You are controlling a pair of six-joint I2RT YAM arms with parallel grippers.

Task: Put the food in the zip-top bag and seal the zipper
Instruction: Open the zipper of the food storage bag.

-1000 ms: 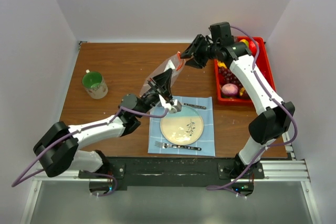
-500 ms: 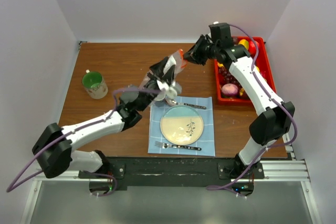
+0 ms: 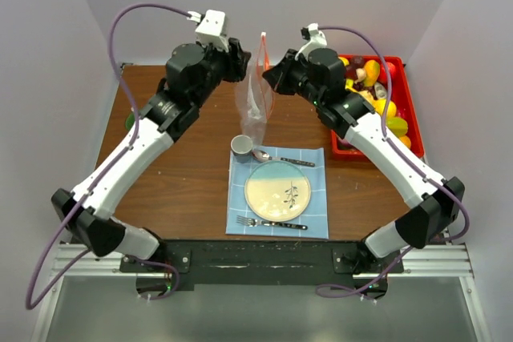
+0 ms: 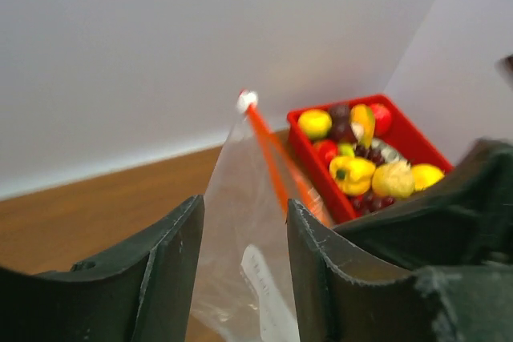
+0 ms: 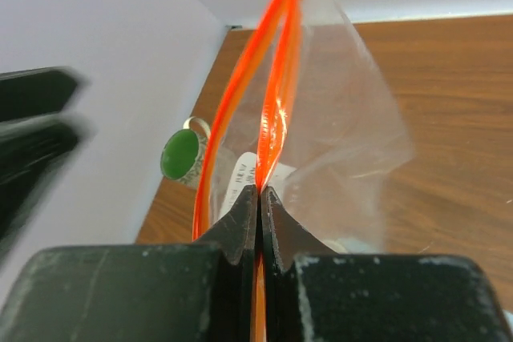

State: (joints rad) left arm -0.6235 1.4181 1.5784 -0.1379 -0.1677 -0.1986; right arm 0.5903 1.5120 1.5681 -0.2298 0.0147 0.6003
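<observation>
Orange-red along one edge, clear elsewhere: found the zip-top bag (image 3: 255, 98) hanging on end over the far middle of the surface, lifted off the wood, above a small cup (image 3: 240, 145). Found the right gripper (image 5: 260, 194) clenched on the zipper (image 5: 276, 102), pinching one strand of the strip. Noted the second strand bowing away from it, so judged the mouth partly open. Found the left gripper (image 4: 244, 207) released, its fingers (image 4: 172, 266) spread with the clear film lying between them; cannot tell whether either one touches it. Noted the food (image 3: 377, 94) piled in the red tray (image 3: 353, 154) at the far right corner, well apart from the bag, with none inside it.

Critical relation: bag straight ahead of the left fingers, with the zipper edge on its far side, toward the right arm. Judged both arms about equally near the bag, and the right nearer the food.

Orientation: long axis of the zipper running up and down, white tab (image 4: 247, 102) topmost, mouth facing sideways toward the right edge, not upward. Judged that loading calls for a left grip on the free strand and a turn of the mouth upward.
</observation>
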